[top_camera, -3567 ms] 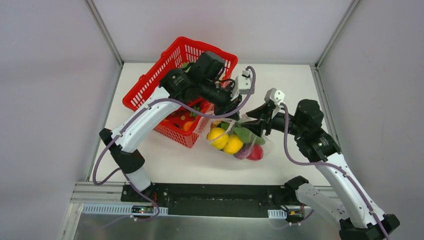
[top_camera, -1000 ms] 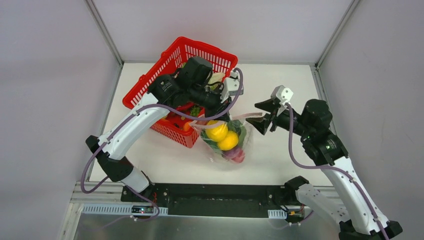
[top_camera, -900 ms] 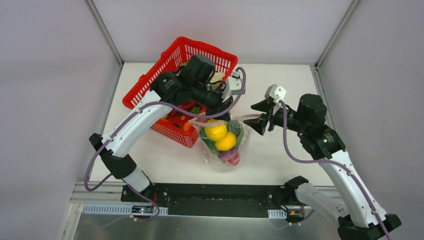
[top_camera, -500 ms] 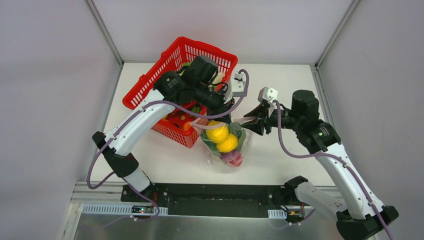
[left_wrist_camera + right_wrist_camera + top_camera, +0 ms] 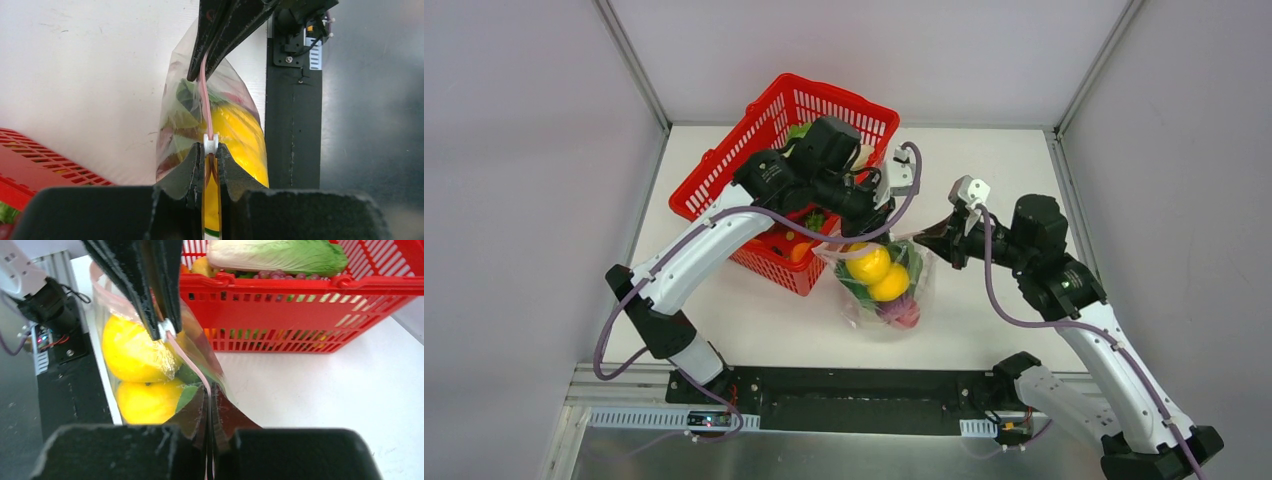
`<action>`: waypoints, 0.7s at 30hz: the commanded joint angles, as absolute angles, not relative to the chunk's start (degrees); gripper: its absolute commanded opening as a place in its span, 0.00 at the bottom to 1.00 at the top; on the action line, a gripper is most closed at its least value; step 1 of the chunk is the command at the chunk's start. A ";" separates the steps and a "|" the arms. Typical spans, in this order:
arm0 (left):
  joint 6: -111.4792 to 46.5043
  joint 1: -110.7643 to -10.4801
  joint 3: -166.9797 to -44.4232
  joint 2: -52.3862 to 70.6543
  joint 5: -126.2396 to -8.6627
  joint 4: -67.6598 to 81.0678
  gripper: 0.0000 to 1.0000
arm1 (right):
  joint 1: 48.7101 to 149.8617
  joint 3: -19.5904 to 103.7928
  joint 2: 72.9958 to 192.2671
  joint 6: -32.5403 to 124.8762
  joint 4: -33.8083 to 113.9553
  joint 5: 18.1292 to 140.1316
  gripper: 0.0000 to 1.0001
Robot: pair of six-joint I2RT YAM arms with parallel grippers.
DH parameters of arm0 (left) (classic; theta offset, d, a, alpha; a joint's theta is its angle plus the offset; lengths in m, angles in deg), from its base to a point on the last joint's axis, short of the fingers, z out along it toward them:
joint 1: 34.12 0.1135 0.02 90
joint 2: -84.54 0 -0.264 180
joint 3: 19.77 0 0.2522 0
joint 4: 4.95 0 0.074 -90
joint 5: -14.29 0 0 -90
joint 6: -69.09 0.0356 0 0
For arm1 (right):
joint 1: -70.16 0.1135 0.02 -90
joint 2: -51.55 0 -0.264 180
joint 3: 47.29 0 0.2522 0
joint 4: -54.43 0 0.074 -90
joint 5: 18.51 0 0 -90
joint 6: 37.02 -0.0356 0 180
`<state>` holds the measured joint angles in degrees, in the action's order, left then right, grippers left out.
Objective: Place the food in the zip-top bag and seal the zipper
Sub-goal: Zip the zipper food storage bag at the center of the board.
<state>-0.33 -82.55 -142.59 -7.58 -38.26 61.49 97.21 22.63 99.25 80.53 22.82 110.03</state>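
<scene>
Item: zip-top bag (image 5: 882,300), lemons (image 5: 871,266) inside. I am holding its zipper (image 5: 203,100) taut, left gripper (image 5: 210,156) and right gripper (image 5: 209,396) both clamped on it, readying it for sealing.

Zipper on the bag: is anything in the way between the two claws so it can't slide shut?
Nothing visible. The pink zipper runs bare from the left gripper, at the white slider, to the right gripper pinching its other end. The lemons hang lower, inside the zip-top bag.
</scene>
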 commanded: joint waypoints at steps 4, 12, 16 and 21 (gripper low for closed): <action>-1.01 -82.40 -136.58 1.08 -41.91 59.79 0.00 | 96.61 18.47 95.09 74.07 33.24 93.09 0.00; -1.92 -81.55 -133.99 4.22 -43.79 59.35 0.00 | 95.64 16.29 92.95 70.83 37.23 82.45 0.00; -2.16 -81.49 -133.06 5.09 -44.41 59.56 0.00 | 95.00 15.54 91.85 69.66 38.21 79.12 0.00; -2.68 -81.41 -130.73 6.62 -45.34 59.40 0.00 | 94.29 15.18 90.84 68.86 38.47 77.20 0.00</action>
<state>-1.03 -82.37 -132.25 1.06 -45.06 53.56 97.25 15.28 92.54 69.32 33.60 89.71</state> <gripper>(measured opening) 0.075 0.012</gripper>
